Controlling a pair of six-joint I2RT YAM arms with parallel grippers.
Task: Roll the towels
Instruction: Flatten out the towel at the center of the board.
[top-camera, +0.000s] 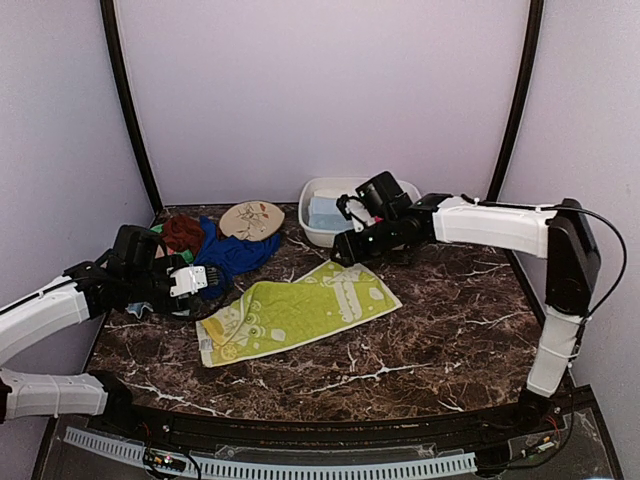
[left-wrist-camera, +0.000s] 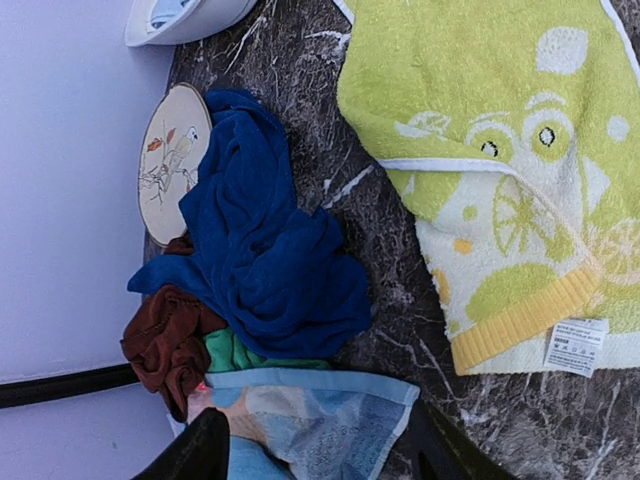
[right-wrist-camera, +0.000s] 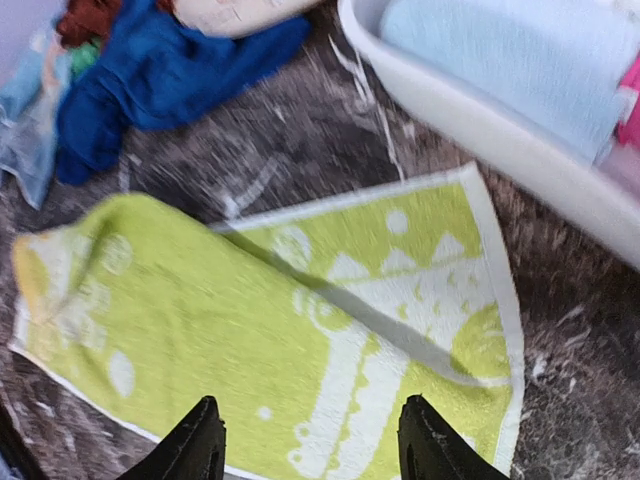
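A yellow-green towel (top-camera: 295, 308) with pale patches lies loosely folded over on itself in the middle of the dark marble table. My right gripper (right-wrist-camera: 312, 450) hovers open just above its far right part (right-wrist-camera: 250, 340), nothing between the fingers. My left gripper (left-wrist-camera: 320, 455) is open at the towel pile on the left, its fingers either side of a pale blue patterned towel (left-wrist-camera: 320, 420). Beyond it lie a royal blue towel (left-wrist-camera: 270, 260), a brown one (left-wrist-camera: 165, 340) and a bit of a mint one (left-wrist-camera: 230, 352). In the top view the left gripper (top-camera: 205, 280) sits left of the green towel's label corner.
A white basin (top-camera: 318, 238) at the back holds a folded pale blue towel (top-camera: 325, 212) and something pink (right-wrist-camera: 630, 100). An oval beige disc (top-camera: 252, 220) with a bird pattern lies behind the pile. Walls close in on three sides.
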